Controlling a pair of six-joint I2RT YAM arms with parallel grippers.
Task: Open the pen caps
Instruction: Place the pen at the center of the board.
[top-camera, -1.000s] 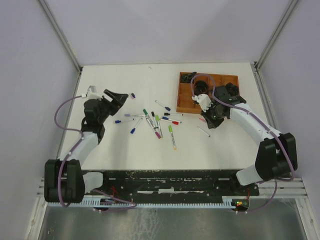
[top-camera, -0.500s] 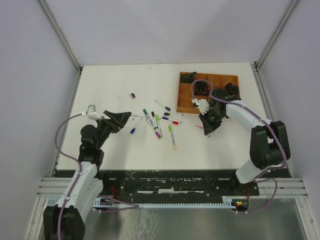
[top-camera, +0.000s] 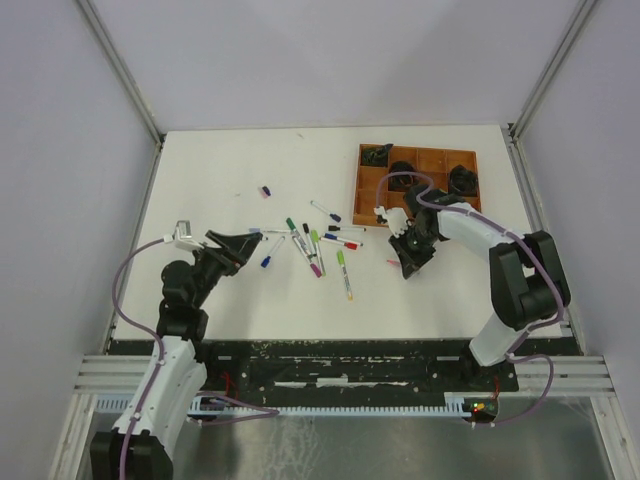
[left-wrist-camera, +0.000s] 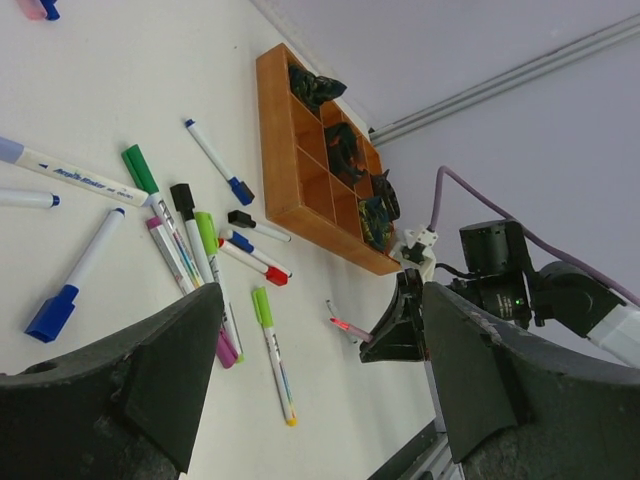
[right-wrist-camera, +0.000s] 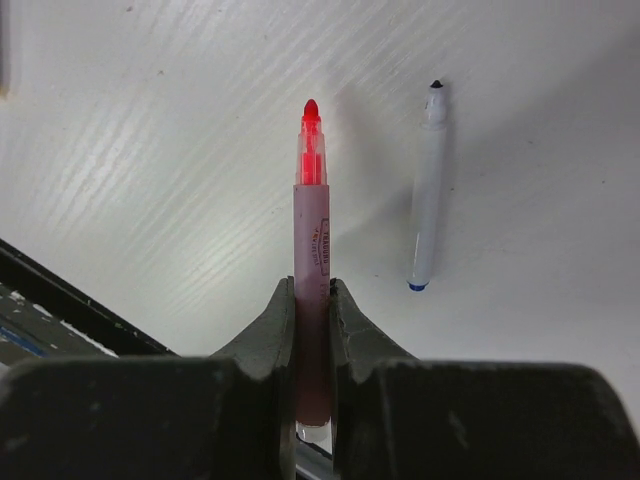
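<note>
Several capped pens (top-camera: 312, 243) lie scattered mid-table, also in the left wrist view (left-wrist-camera: 190, 235). My right gripper (top-camera: 404, 264) is shut on a red pen (right-wrist-camera: 311, 215) whose cap is off, its red tip bare and pointing out over the table. Beside it lies another uncapped pen (right-wrist-camera: 428, 190) with a dark tip. My left gripper (top-camera: 238, 244) hangs open and empty left of the pens, its fingers (left-wrist-camera: 110, 385) wide apart. A loose pink cap and a blue one lie together at the back left.
A brown compartment tray (top-camera: 372, 192) stands at the back right, with dark things in some of its cells (left-wrist-camera: 343, 150). Grey walls with metal rails close the table at the back and both sides.
My left arm has drawn back toward the near left, its gripper staying open. The right gripper has come off the tray's edge down toward the table front, still holding the red pen.
</note>
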